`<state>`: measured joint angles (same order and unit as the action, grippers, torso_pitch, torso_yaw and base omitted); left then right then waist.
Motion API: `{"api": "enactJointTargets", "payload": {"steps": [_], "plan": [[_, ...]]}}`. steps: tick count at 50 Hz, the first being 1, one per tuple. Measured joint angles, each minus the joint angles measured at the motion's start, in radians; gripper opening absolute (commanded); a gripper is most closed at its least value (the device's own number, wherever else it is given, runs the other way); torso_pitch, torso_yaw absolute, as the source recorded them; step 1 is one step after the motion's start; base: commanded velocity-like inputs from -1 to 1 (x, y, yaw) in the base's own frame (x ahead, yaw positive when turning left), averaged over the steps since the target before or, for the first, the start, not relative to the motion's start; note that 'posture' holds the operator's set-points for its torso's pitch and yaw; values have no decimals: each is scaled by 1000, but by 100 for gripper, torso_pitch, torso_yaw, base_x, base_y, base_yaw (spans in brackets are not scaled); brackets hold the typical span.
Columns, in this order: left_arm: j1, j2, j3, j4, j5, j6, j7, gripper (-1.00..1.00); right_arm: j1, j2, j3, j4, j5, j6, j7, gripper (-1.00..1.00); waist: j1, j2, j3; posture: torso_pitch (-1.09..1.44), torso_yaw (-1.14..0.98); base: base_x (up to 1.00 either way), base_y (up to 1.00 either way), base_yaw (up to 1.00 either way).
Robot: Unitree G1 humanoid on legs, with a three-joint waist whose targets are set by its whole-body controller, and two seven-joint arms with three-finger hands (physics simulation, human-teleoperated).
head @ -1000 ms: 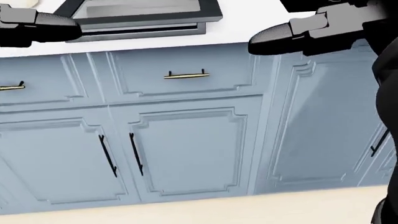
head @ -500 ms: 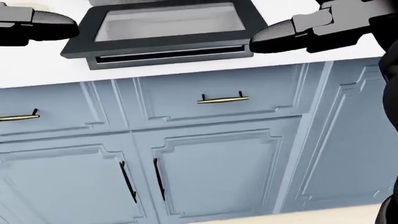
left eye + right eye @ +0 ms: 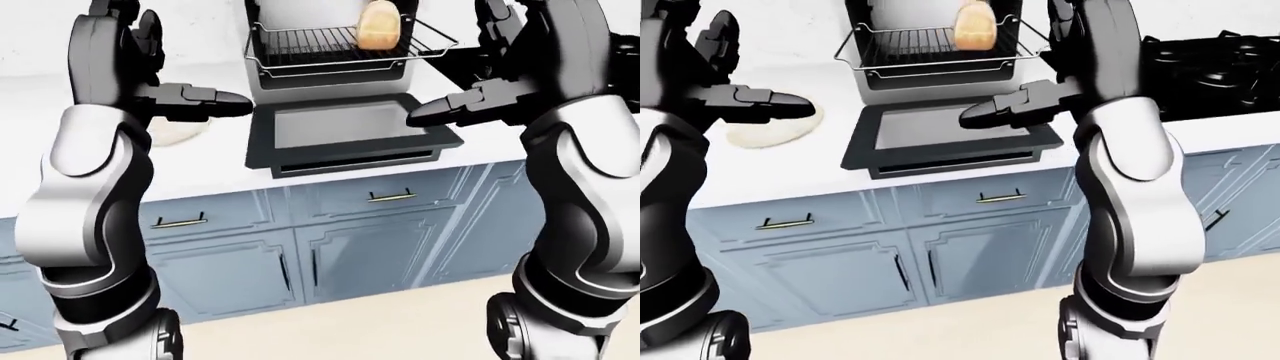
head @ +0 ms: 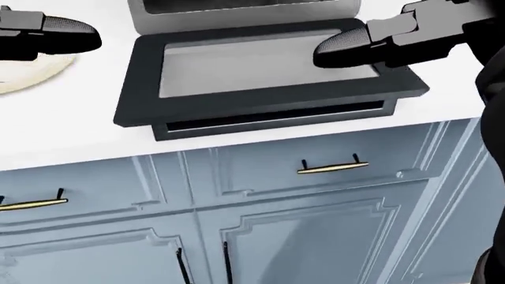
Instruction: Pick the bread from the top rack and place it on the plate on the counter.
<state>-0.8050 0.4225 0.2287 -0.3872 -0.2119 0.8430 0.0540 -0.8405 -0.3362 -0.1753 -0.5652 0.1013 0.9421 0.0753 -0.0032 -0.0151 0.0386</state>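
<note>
A tan loaf of bread [image 3: 380,25] stands on the pulled-out wire top rack [image 3: 310,46] of a toaster oven whose door [image 4: 260,71] lies open flat on the white counter. A cream plate [image 3: 772,126] lies on the counter to the oven's left; it also shows in the head view [image 4: 28,74]. My left hand [image 3: 215,100] is open, fingers straight, held above the counter near the plate. My right hand [image 3: 440,112] is open, fingers straight, over the right edge of the oven door, below the bread.
Blue cabinet drawers and doors with brass and black handles [image 4: 327,167] run under the counter. A black stove [image 3: 1210,52] sits at the right in the right-eye view. Beige floor lies below the cabinets.
The head view has shifted: the counter and oven door slid downward and rightward in the picture and look closer. The plate has come into view. Both hands keep their place in the frame.
</note>
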Motion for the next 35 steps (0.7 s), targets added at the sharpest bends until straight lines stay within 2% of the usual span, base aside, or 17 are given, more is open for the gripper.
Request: {"api": "enactJointTargets", "payload": {"steps": [2,4,5,7,8,11,15,19,21,23,25,32,33,35], "plan": [[-1,4,9,-16,3,-8,1,100,-3,-1,-3,-18,1,-14,0,100,-8,31,9,0,0,14,41,0],[-2,8,17,-24,5,-10,1,100,-6,-2,-3,-20,2,-21,-1,100,-8,77,5,0,0,14,41,0],[2,13,23,-24,5,-12,2,100,-3,5,1,-21,2,-21,-1,100,0,84,3,0,0,14,41,0],[21,13,36,-14,10,-6,7,100,12,14,22,-14,9,-10,5,100,12,83,19,0,0,14,41,0],[24,12,38,-7,12,1,10,100,13,13,29,-8,14,-2,8,100,14,82,19,0,0,12,41,0],[18,11,30,-4,13,3,11,100,11,8,23,-6,16,5,12,100,5,55,9,0,0,10,27,0],[16,10,24,-18,6,-7,6,100,0,2,8,-25,8,-2,9,100,-1,40,-1,0,0,6,15,0],[14,15,32,-22,7,-16,8,100,-7,1,5,-38,8,-2,8,100,10,23,25,0,0,0,0,0],[18,14,34,-11,10,-14,11,100,-8,6,9,-25,12,-3,6,100,17,6,29,0,0,0,0,0],[21,13,32,-3,11,-10,13,100,-6,6,12,-15,16,0,4,100,23,-22,28,0,0,0,0,0],[32,5,26,-1,11,-7,13,100,5,2,10,-15,18,2,1,100,22,-9,37,0,0,0,0,0],[17,1,11,9,5,-3,8,100,-14,-9,2,-7,10,7,-6,100,7,23,17,0,0,2,13,0],[14,0,7,8,4,-2,7,100,-12,-9,0,-8,9,4,-7,100,4,13,20,0,0,9,39,0],[7,2,0,-5,1,-2,4,100,-8,-11,-7,-14,8,-4,-9,100,-1,-12,6,0,0,8,38,0]]}}
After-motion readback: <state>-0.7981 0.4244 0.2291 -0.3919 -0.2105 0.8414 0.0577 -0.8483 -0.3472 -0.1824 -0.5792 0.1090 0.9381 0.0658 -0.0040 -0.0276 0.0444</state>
